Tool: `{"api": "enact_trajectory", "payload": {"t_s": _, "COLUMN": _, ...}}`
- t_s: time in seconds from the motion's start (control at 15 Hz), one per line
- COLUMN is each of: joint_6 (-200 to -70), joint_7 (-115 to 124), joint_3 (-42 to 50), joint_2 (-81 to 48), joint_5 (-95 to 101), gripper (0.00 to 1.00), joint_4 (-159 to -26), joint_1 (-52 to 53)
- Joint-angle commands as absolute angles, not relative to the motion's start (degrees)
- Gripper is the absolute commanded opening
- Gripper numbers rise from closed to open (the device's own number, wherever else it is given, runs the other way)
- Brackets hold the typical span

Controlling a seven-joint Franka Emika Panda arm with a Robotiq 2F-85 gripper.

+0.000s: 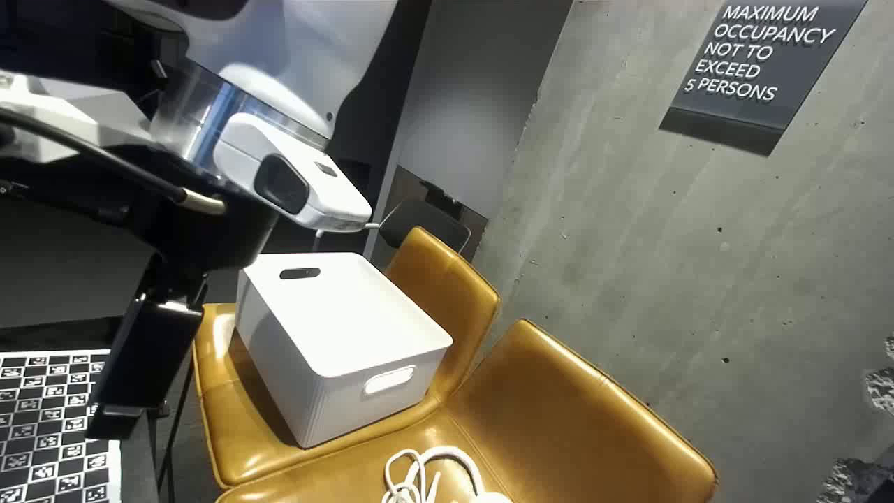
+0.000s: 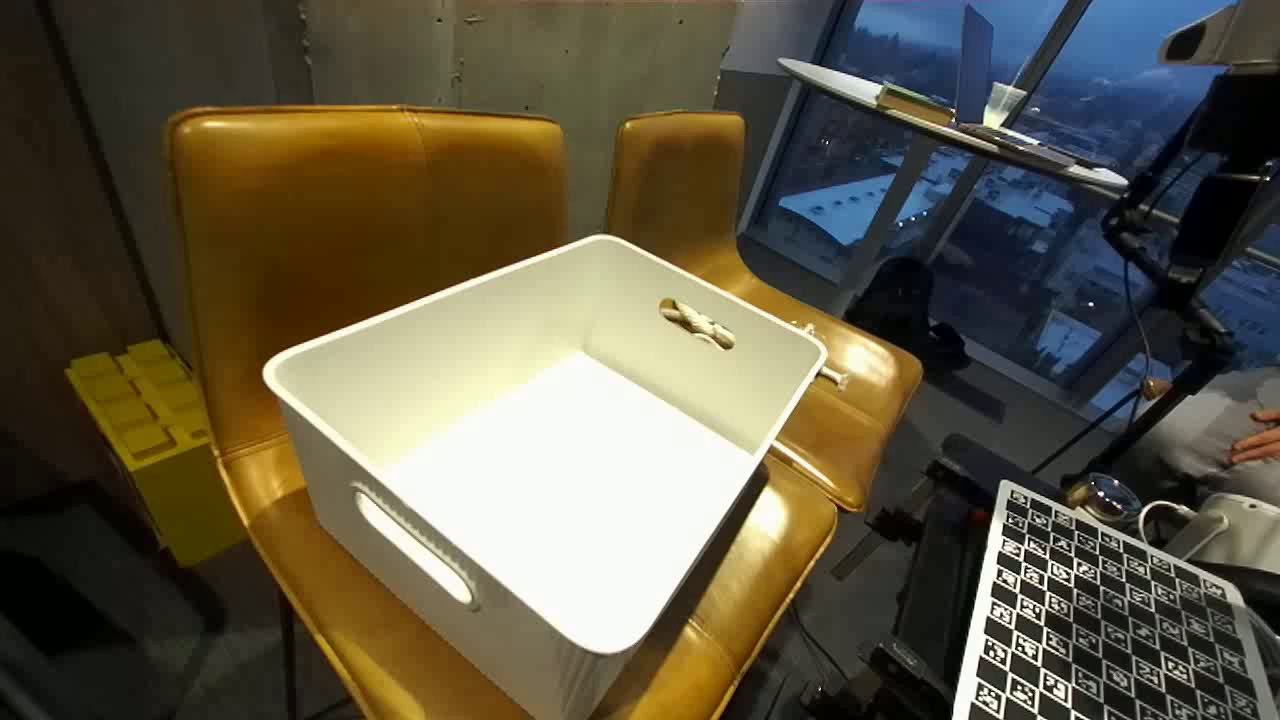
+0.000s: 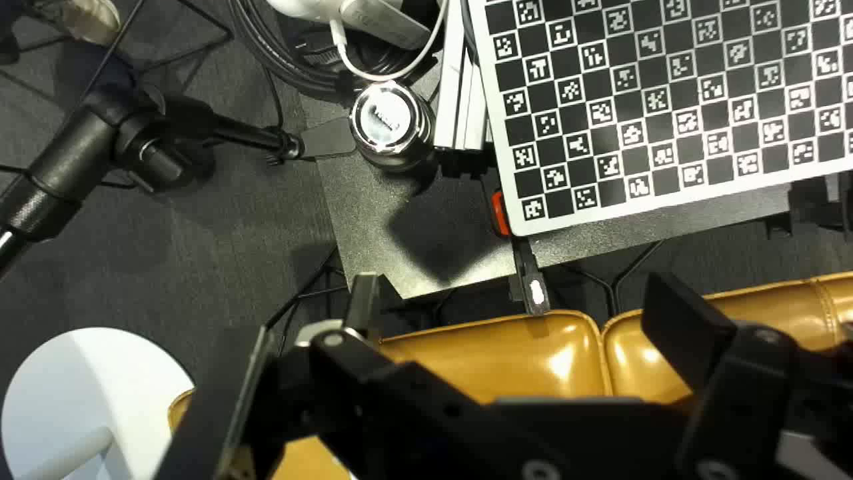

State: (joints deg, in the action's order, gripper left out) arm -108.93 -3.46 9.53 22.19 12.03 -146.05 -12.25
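My gripper (image 3: 516, 300) stands open, its fingers wide apart with nothing between them. Below it in the wrist view lie the tan leather chair seats (image 3: 493, 363) and the corner of a grey table (image 3: 426, 260). In an exterior view the gripper (image 1: 115, 419) points down beside a black-and-white marker board (image 1: 42, 433), touching nothing that I can see. A white open-topped box (image 1: 272, 370) rests on a tan chair, away from the fingers. Its inside looks empty in an exterior view, where its wall (image 2: 330, 480) shows. A white cord (image 1: 419, 482) lies on the neighbouring seat.
A silver-lidded round object (image 3: 390, 123) sits on the table near the marker board (image 3: 653, 100). A black stand (image 3: 133, 143) and a round white object (image 3: 86, 400) occupy the left side. Behind the chairs rises a concrete wall (image 1: 663, 244). A yellow block-shaped object (image 2: 150, 450) stands beside a chair.
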Motion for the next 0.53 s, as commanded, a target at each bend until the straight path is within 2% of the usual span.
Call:
{"api": "enact_trajectory", "payload": {"t_s": 0.0, "joint_6": -108.79, "joint_7": -3.38, "joint_3": 9.81, "joint_2": 22.20, "joint_5": 12.11, "gripper": 1.00, "joint_4": -145.95, "joint_1": -11.96}}
{"api": "enact_trajectory", "payload": {"t_s": 0.47, "joint_6": -117.64, "joint_7": -6.60, "joint_3": 11.77, "joint_2": 15.52, "joint_5": 11.55, "gripper": 1.00, "joint_4": -141.86, "joint_1": -12.02}}
